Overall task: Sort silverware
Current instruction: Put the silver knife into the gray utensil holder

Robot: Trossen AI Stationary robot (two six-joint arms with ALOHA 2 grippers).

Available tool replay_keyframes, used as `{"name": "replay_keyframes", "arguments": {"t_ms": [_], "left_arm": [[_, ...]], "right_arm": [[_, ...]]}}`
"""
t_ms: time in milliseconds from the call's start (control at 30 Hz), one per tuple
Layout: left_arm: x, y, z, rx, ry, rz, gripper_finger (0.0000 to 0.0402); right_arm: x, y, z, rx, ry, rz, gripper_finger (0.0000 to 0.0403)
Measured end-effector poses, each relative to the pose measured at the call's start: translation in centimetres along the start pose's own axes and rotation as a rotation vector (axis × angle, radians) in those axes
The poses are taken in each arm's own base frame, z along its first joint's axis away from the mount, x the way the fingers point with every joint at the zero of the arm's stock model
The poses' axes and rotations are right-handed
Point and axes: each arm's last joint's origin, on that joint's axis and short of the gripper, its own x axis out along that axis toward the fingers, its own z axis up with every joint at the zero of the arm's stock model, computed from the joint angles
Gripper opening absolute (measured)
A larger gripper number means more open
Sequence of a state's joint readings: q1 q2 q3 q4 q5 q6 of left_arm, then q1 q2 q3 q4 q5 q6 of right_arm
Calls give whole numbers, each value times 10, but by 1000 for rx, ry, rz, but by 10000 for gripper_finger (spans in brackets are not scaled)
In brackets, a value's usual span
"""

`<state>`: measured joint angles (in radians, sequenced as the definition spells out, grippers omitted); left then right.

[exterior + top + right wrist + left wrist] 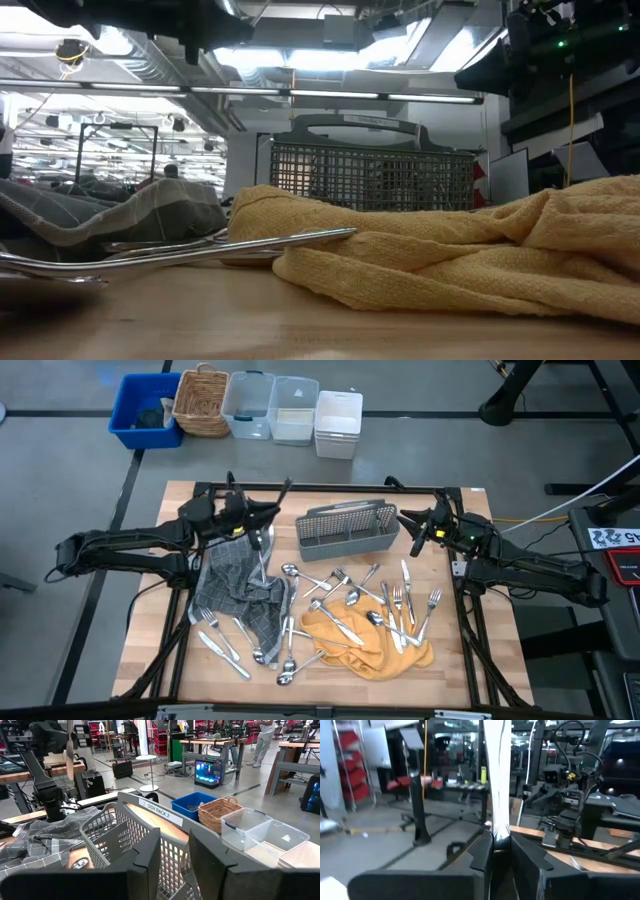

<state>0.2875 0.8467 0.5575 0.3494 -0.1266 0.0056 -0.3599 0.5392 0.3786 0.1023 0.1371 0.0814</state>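
Several silver forks, spoons and knives (340, 605) lie loose on the wooden table, on a yellow cloth (365, 640) and on a grey checked cloth (235, 585). A grey mesh caddy (347, 530) stands at the far middle. My left gripper (266, 515) is left of the caddy, above the grey cloth, shut on one flat shiny piece (495, 780). My right gripper (408, 528) is at the caddy's right end, open and empty, and the caddy's wall (120, 835) is just beyond its fingers. My left gripper (496, 845) pinches one flat shiny silverware piece between its two fingers, on the stretch of it right at the fingers (496, 831). The fingers lie about level, pointing toward the table's right side, across the piece. The piece stands upright (70, 755), clear of the table. Which kind it is cannot be told.
Beyond the table's far edge stand a blue bin (147, 410), a wicker basket (203, 400), two clear tubs (270, 405) and a white bin (338, 422). A dark frame (320, 487) runs along the table's edges. Bare wood (480, 670) shows at the near right.
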Motion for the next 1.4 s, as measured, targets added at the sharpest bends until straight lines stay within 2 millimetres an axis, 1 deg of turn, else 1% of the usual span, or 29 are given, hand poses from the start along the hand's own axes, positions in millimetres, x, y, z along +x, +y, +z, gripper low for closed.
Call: {"name": "replay_keyframes", "arguments": {"t_ms": [300,400,467,600,700,767,933,1133,1300,1400], "left_arm": [[-1,-5,7,213,-64,52,42],[-1,-8,8,271,-68,75,47],[2,-10,13,308,-65,93,49],[14,-18,29,421,-62,90,46],[28,-24,39,521,-28,69,44],[38,-28,44,594,8,55,46],[61,-39,51,806,99,81,53],[81,-55,45,1119,196,118,48],[90,-62,28,1367,337,161,47],[95,-63,19,1484,424,173,46]], "right_arm": [[0,0,0,3,-1,0,104],[0,0,0,46,0,-3,104],[0,0,0,67,-2,-9,104],[0,0,0,71,-2,-9,104],[0,0,0,71,-2,-10,104],[0,0,0,72,-2,-10,104],[0,0,0,71,-2,-11,104],[0,0,0,71,-3,-11,104],[0,0,0,71,-2,-11,104],[0,0,0,71,-2,-11,104]]}}
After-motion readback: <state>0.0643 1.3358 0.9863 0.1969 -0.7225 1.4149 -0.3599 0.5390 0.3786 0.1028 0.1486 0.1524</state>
